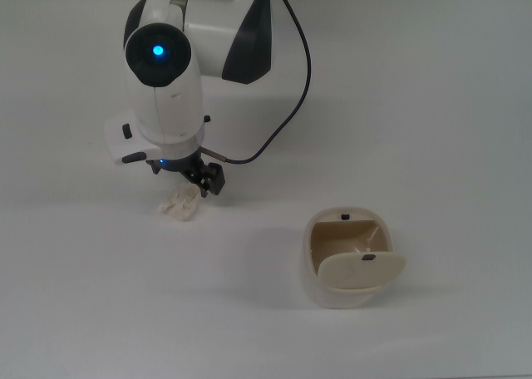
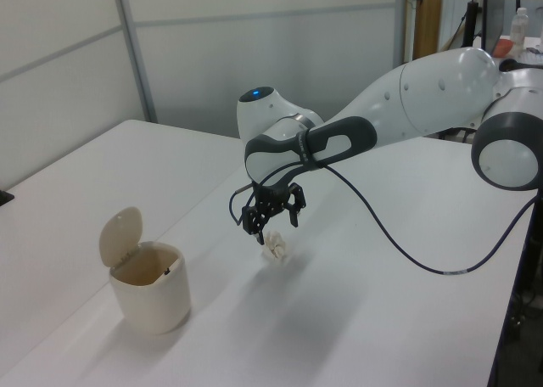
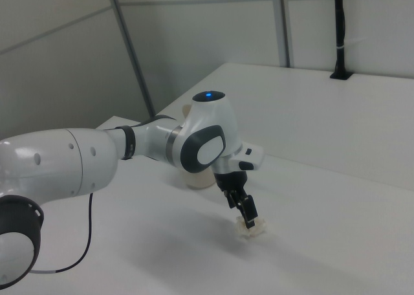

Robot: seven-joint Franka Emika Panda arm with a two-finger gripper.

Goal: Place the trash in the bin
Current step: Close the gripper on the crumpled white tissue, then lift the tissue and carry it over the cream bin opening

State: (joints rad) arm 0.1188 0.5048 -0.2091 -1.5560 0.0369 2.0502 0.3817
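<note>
Two dark fingers (image 2: 257,231), spread apart with a gap between them and nothing clamped, tips down near the trash (image 1: 180,203) (image 2: 276,249) (image 3: 250,228); whether touching it, cannot tell. One gripper (image 1: 193,182) (image 2: 271,222) (image 3: 243,211), black, under a white wrist with a blue light, at the end of one white and grey arm (image 2: 399,107) trailed by one black cable (image 1: 283,121). One piece of trash: a small crumpled off-white wad, lumpy and uneven, lying flat on the white table (image 1: 465,105), directly beneath the gripper and much smaller than the bin. One bin (image 1: 345,263) (image 2: 151,292), cream-coloured and rounded, upright on the same table, swing flap tipped up and open, two small dark tabs showing, tan inside. From the trash, bin well apart: toward the top view's lower right, toward the left view's lower left. In the right view, bin almost wholly hidden behind the arm, only a cream sliver (image 3: 197,180) showing beyond the trash
</note>
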